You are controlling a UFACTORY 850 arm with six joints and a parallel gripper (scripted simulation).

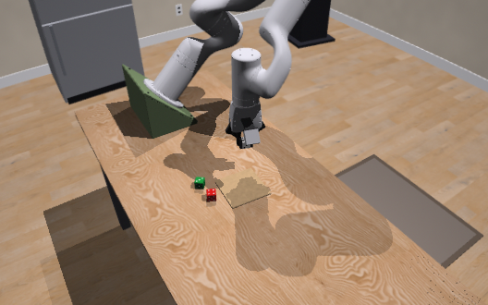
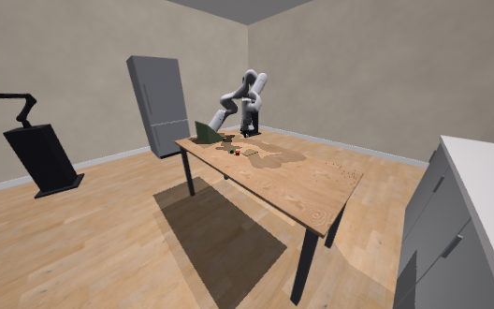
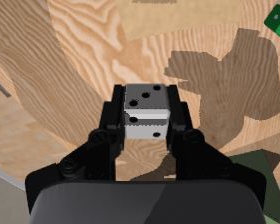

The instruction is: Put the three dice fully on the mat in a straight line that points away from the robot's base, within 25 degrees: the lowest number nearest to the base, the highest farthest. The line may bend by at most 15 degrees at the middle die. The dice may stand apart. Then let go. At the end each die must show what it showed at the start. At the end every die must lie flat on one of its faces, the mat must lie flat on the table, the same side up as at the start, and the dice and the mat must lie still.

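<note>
My gripper (image 1: 246,144) (image 3: 145,98) is shut on a grey-white die (image 3: 146,96), held above the table on the base side of the mat. In the wrist view its upper visible face shows three dark pips, and the face below shows two. The tan mat (image 1: 237,200) (image 2: 250,153) (image 3: 191,22) lies flat, partly in shadow, with no die on it. A green die (image 1: 200,183) (image 2: 231,151) (image 3: 277,21) and a red die (image 1: 211,195) (image 2: 237,153) stand on the table beside the mat. Their top numbers are too small to read surely.
The arm's base stands on a green wedge (image 1: 158,111) (image 2: 207,133) at the back left of the wooden table (image 1: 195,259). The arm casts broad shadows over the table and mat. A grey fridge (image 1: 89,46) stands behind.
</note>
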